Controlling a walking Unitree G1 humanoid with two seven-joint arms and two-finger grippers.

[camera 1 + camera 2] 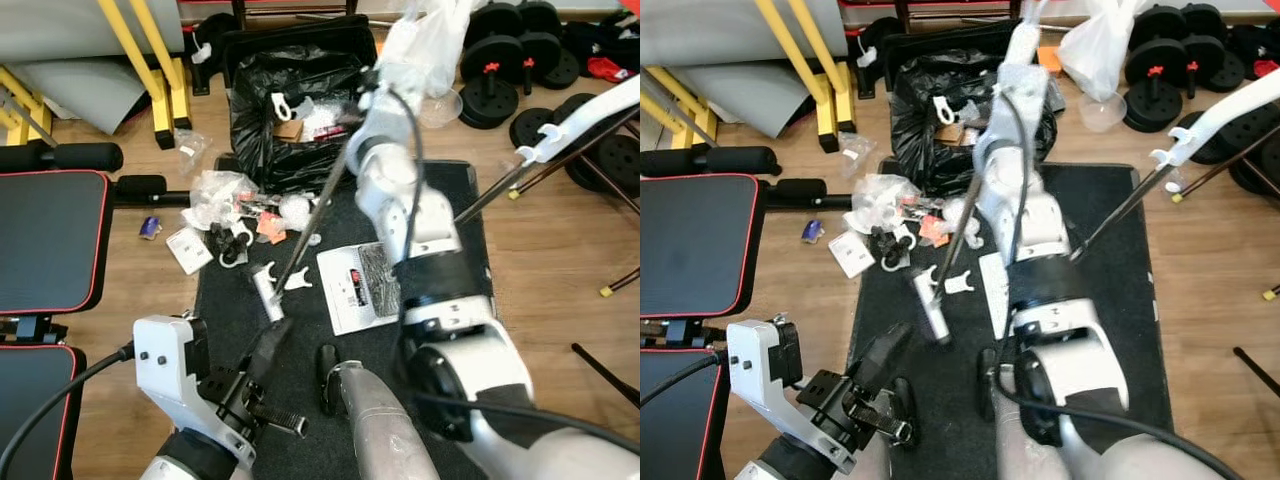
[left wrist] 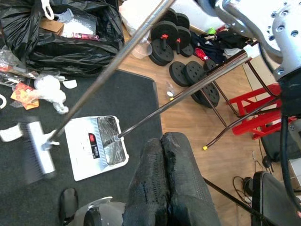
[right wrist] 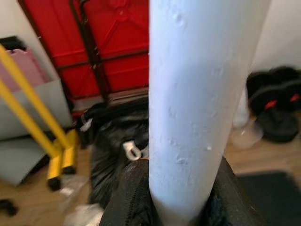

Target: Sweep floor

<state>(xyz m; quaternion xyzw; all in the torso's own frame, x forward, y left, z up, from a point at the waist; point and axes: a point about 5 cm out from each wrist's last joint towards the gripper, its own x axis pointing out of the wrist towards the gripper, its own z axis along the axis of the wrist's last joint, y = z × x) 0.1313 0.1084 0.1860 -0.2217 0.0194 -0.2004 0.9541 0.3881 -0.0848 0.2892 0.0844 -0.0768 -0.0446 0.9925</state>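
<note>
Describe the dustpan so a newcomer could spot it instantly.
Start at the black floor mat in front of the black trash bag. The dustpan lies flat mid-mat, right of the litter pile: a white rectangular tray with a long dark handle, unlike the small scraps nearby.

Count of the things on the gym floor.
One black mat [image 1: 300, 390]; one broom [image 1: 272, 298], its head at the mat's centre; one white dustpan [image 1: 357, 287] at 3 o'clock of the head; one open black rubbish bag [image 1: 285, 110] at 12 o'clock; one heap of litter [image 1: 235, 215] at 10 o'clock, pieces too jumbled to count; two yellow frame legs [image 1: 160, 90] at 11 o'clock; two robot arms; weight plates [image 1: 520, 60] at 1 o'clock, about nine.
</note>
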